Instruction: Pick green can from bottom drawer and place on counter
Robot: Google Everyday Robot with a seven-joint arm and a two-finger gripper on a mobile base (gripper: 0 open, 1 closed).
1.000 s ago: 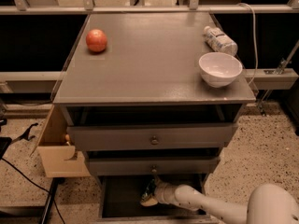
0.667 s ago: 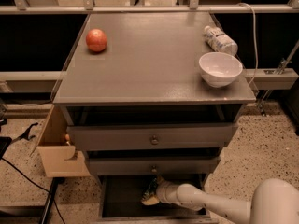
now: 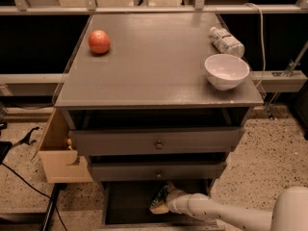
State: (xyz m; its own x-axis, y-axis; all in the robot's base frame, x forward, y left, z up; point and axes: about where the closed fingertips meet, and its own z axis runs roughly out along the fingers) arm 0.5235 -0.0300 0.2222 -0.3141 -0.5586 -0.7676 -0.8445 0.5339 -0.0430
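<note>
Above the drawer [image 3: 127,205], the surface [image 3: 154,73] holds apple [image 3: 99,41], bowl [image 3: 226,71], bottle [image 3: 226,41]. Inside the drawer, gripper [image 3: 165,199] at can [image 3: 157,205]; grip unclear.

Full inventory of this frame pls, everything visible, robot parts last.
counter: 1, grey, cabinet top
round fruit: 1, red-orange, counter's far left
bottle: 1, clear with white label, lying at counter's far right
bowl: 1, white, counter's right edge
knobbed drawers: 2, grey, below counter
bottom drawer: 1, grey, dark inside, open
green can: 1, green, in bottom drawer
wooden box: 1, light wood, left of cabinet
arm: 1, white, from lower right
gripper: 1, white, in bottom drawer at the can
</note>
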